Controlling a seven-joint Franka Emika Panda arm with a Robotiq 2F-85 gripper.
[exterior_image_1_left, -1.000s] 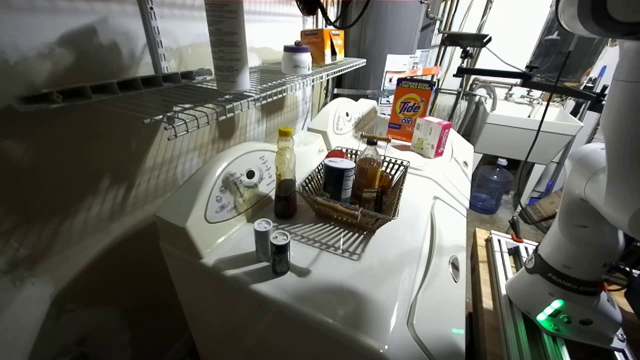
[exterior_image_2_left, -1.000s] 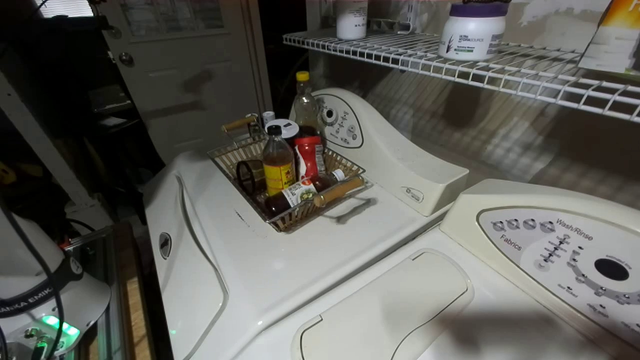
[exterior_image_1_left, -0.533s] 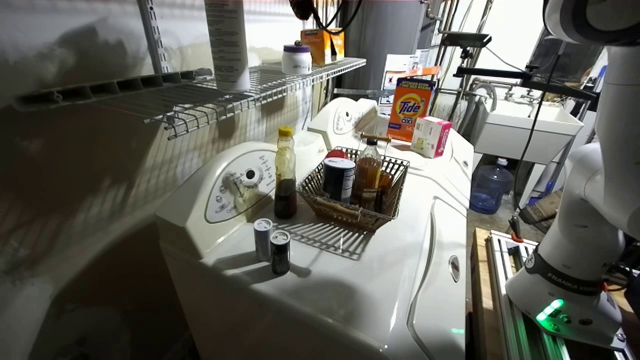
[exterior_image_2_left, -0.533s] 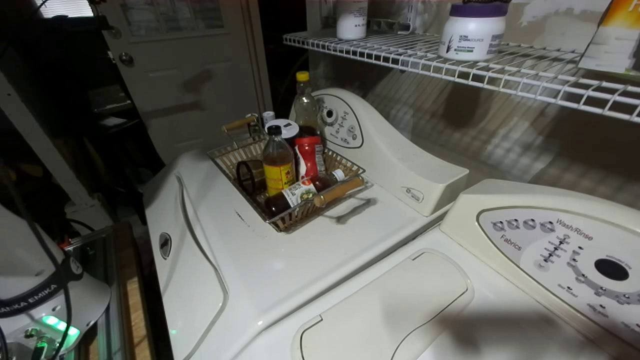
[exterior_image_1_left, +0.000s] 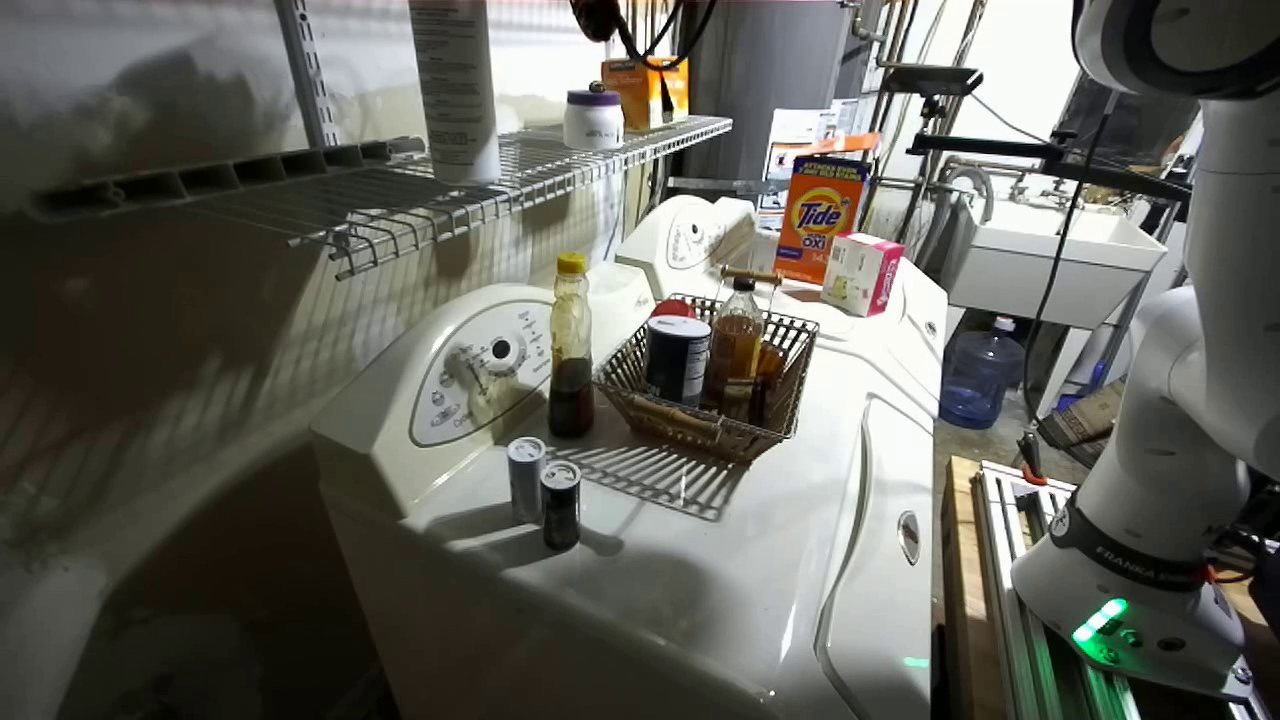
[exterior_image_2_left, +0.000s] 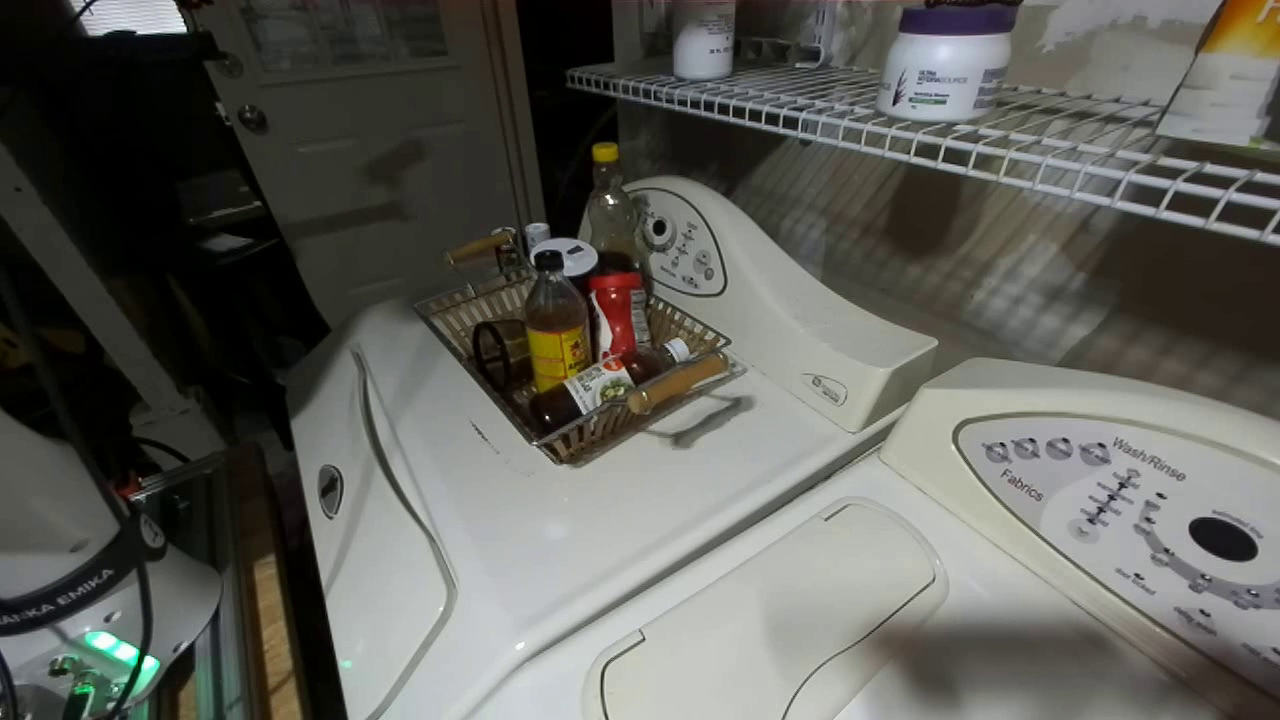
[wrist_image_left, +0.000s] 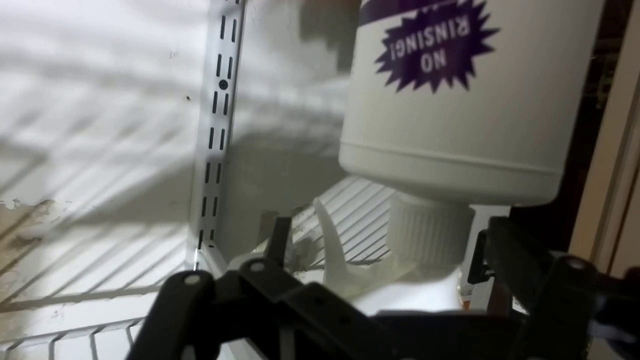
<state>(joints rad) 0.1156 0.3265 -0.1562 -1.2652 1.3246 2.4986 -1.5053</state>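
The wrist picture stands upside down. My gripper (wrist_image_left: 384, 237) is open there, its black fingers wide apart. A white bottle (wrist_image_left: 455, 125) with a purple "NO RINSING!" starburst shows beyond it. The bottle's ribbed white cap (wrist_image_left: 430, 230) and a pale curved trigger (wrist_image_left: 334, 245) lie between the fingers in the picture; I see no finger pressed on them. A tall white bottle stands upright on the wire shelf in both exterior views (exterior_image_1_left: 455, 100) (exterior_image_2_left: 703, 40), its top cut off; it looks like the same one. The gripper's fingers are not visible in the exterior views.
The wire shelf (exterior_image_1_left: 560, 170) also bears a purple-lidded jar (exterior_image_1_left: 593, 120) and an orange box (exterior_image_1_left: 645, 92). Below, a basket (exterior_image_1_left: 690, 425) of bottles, a yellow-capped bottle (exterior_image_1_left: 571, 350) and two small shakers (exterior_image_1_left: 561, 505) stand on the white machine (exterior_image_1_left: 680, 600). A detergent box (exterior_image_1_left: 820, 220) stands behind.
In an exterior view, the dark part with cables at the top edge has moved left. The upper arm link at the right has shifted left and slightly down. The objects have not moved.
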